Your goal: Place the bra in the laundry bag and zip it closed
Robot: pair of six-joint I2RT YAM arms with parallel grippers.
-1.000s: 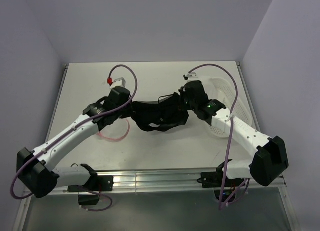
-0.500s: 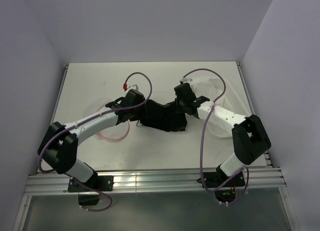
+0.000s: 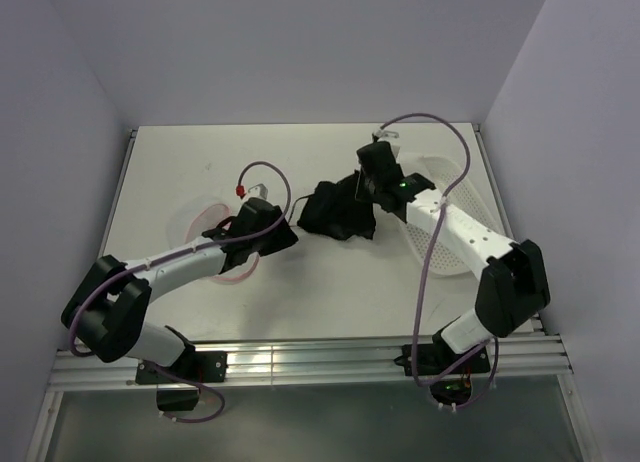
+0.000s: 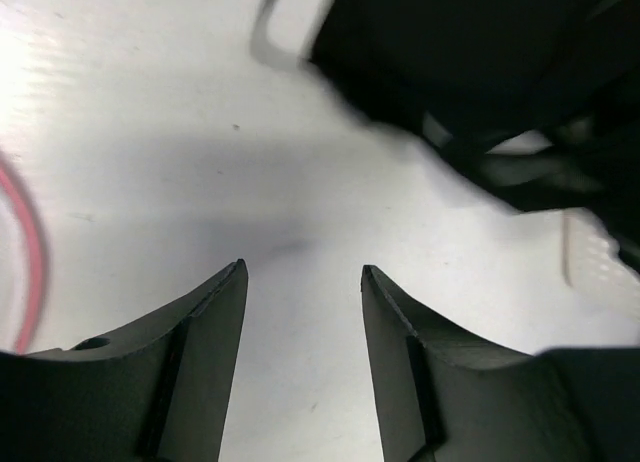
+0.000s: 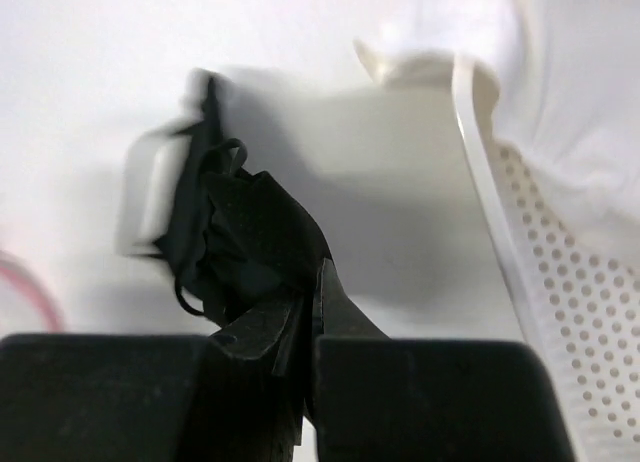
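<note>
Two pincers, one garment, one change of hands.

1. My left pincer (image 4: pixel 303 272) has just let go and drawn back. Its jaws stand apart over bare surface (image 3: pixel 330 292), grasping nothing.
2. My right pincer (image 5: pixel 312 282) stays clenched on the bra (image 5: pixel 245 232), which hangs bunched from its tips, ahead of the left pincer and clear of it.
3. By my judgement, one arm now carries the bra and the left is free to tend the bag.
4. The laundry bag (image 3: pixel 198 225), pink-rimmed, lies behind my left pincer, well apart from the right pincer.
5. The perforated basket (image 5: pixel 560 312), with white cloth (image 5: pixel 580 112) in it, sits just right of the right pincer.
6. Obstruction: my own left arm lies across the bag. I cannot tell whether its mouth is open.
</note>
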